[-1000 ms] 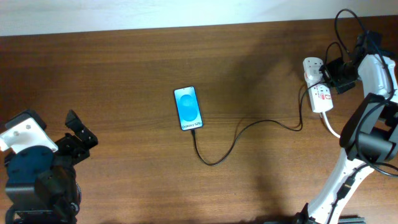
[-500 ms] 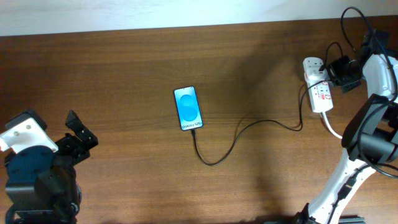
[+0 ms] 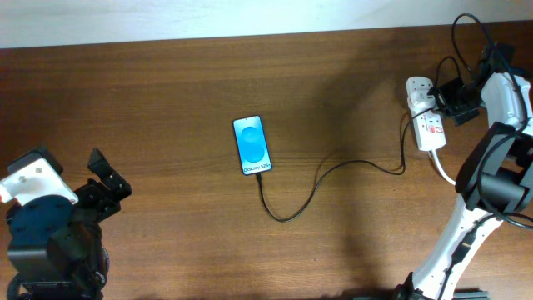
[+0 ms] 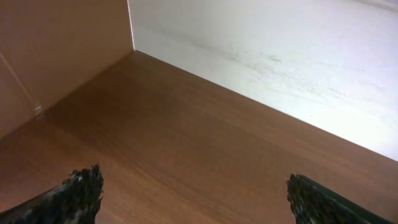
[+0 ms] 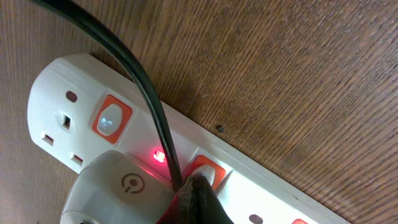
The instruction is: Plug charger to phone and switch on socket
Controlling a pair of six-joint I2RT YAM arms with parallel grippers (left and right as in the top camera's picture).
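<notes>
R tool (image 3: 443, 100) nudged left at socket (image 3: 425, 118); brown wood table (image 3: 166, 108), white wall (image 3: 166, 18).

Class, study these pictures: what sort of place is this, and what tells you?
Probably a robotics lab bench: a wooden table against a plain white wall, a robot arm, and a phone cabled to a socket.

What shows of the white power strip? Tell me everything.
The long white plastic power strip lies flat on the right side of the brown wooden table. It has three-pin holes, orange-framed switches and one red light glowing. A white adapter is plugged in, a black cable crosses it, and the right gripper, jaws together, seems to touch a switch.
</notes>
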